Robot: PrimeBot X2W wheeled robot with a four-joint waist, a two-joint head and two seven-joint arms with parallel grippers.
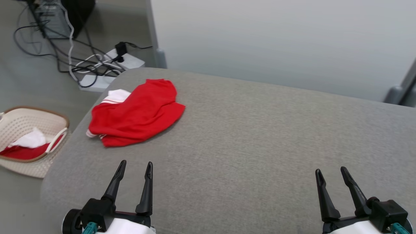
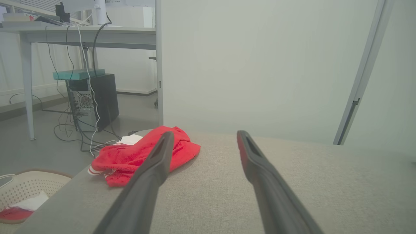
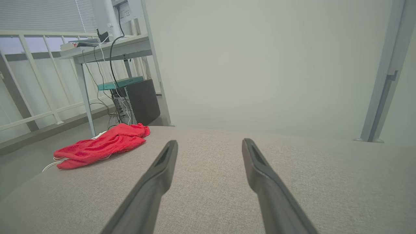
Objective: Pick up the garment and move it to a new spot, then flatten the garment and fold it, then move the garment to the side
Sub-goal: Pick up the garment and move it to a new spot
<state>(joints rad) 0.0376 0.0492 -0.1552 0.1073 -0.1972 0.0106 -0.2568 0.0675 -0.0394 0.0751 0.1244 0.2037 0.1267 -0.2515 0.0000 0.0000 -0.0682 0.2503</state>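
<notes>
The left tool (image 1: 136,162) and right tool (image 1: 331,169) each carry two long, tapering black fingers (image 1: 113,186) on a black block (image 1: 97,208). Behind each block sit a teal fitting (image 1: 91,226) and a white forearm (image 1: 125,226).

red garment (image 1: 136,113), seemingly white-striped; grey table (image 1: 260,130)

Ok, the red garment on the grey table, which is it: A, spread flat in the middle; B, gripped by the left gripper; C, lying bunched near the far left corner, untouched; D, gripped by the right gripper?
C: the red garment lies bunched near the far left corner of the grey table, while the left gripper and right gripper are open and well apart from it.
</notes>
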